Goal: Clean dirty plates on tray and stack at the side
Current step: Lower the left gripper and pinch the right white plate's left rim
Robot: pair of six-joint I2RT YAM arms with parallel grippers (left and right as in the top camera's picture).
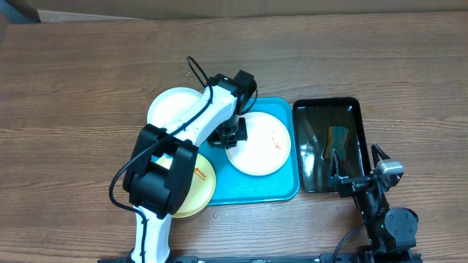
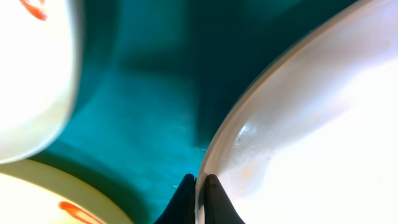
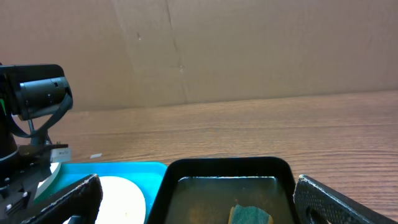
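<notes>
The turquoise tray (image 1: pixel 281 188) holds a white plate (image 1: pixel 259 150) with a small red smear. My left gripper (image 1: pixel 234 133) reaches down and is shut on that plate's left rim; in the left wrist view the fingers (image 2: pixel 200 198) pinch the rim of the plate (image 2: pixel 311 124). A second white plate (image 1: pixel 172 108) lies at the tray's far left and shows a red smear in the left wrist view (image 2: pixel 31 74). The pale yellow plate (image 1: pixel 199 191), with an orange smear, lies at the near left (image 2: pixel 31 202). My right gripper (image 1: pixel 358 169) is open and empty.
A black glossy tray (image 1: pixel 325 106) stands right of the turquoise tray and holds liquid and a green-and-yellow sponge (image 3: pixel 252 215). The right gripper (image 3: pixel 198 182) hovers over its near end. A cardboard wall backs the wooden table (image 1: pixel 73 88).
</notes>
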